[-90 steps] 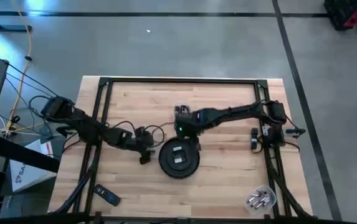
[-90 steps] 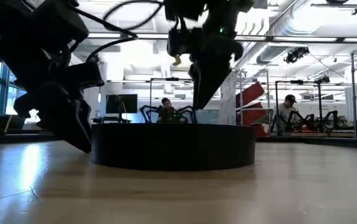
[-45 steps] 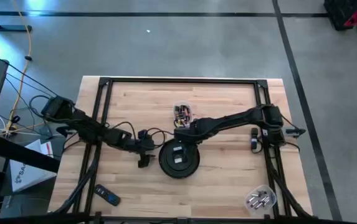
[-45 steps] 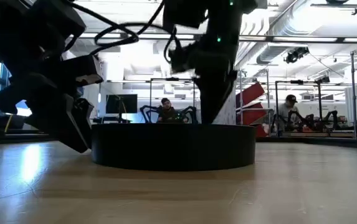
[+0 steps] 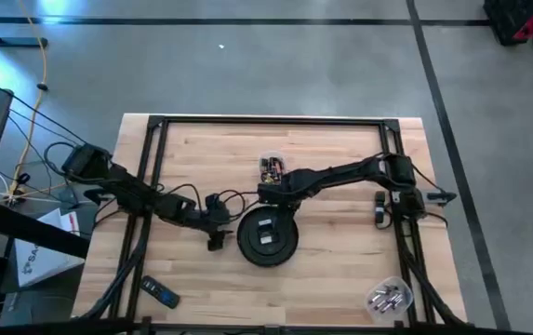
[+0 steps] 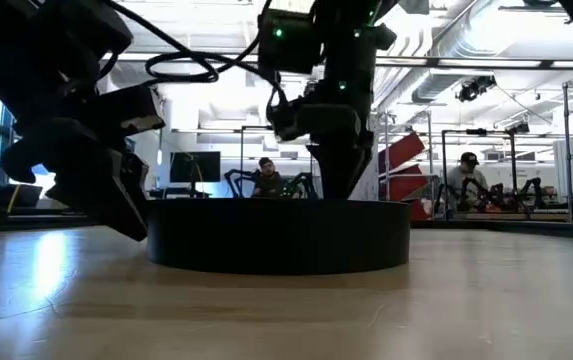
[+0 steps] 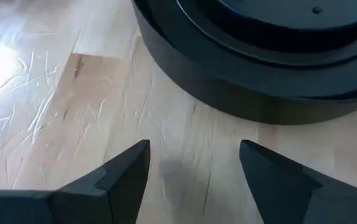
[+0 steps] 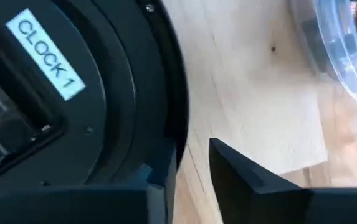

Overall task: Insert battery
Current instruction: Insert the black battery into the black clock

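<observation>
Clock [image 5: 267, 236] face-down, rigid, likely light and slide-prone on counter [image 5: 340, 270]; best braced at rim. Right end effector [image 8: 190, 168] at 12 o'clock edge, slightly parted, empty. Left end effector [image 7: 194, 165] at 9 o'clock, wide, empty.

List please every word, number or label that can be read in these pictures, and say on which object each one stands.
"CLOCK 1": white sticker on the back of the black round clock, read in the right wrist view.
Printing on the white box beside the table's left edge, high view: too small to read.
Remote control near the table's front left corner: no marking legible.
Nothing else readable in the low or left wrist views.
</observation>
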You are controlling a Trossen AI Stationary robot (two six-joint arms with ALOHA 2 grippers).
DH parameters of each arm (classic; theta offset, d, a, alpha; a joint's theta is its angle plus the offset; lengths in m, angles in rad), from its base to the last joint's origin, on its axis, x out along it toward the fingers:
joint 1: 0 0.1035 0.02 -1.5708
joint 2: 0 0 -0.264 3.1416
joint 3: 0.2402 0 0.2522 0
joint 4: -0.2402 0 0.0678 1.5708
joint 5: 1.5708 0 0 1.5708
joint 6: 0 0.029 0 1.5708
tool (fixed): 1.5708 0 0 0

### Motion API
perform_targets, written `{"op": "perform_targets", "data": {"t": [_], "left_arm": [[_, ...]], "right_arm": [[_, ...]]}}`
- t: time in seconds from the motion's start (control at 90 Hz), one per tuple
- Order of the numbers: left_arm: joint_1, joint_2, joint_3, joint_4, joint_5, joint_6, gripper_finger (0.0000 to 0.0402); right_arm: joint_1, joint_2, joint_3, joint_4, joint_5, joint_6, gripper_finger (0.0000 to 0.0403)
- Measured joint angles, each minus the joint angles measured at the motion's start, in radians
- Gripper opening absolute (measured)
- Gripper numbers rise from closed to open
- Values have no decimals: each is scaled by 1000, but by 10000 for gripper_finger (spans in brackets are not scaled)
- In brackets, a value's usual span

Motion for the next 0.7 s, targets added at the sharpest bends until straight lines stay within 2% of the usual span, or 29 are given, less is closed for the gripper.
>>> {"op": "perform_targets", "data": {"t": [0.1,0.267,0.5,0.7], "left_arm": [[-7,0,0,0,-21,-1,231],[-12,0,0,2,-38,-16,231],[-12,0,0,-12,-36,-27,231],[-12,0,0,-12,-54,-21,231]], "right_arm": [[-5,14,0,16,-41,-18,26],[-5,32,1,40,-27,-50,2],[45,22,0,59,161,-77,0],[106,-10,0,66,260,-87,0]]}}
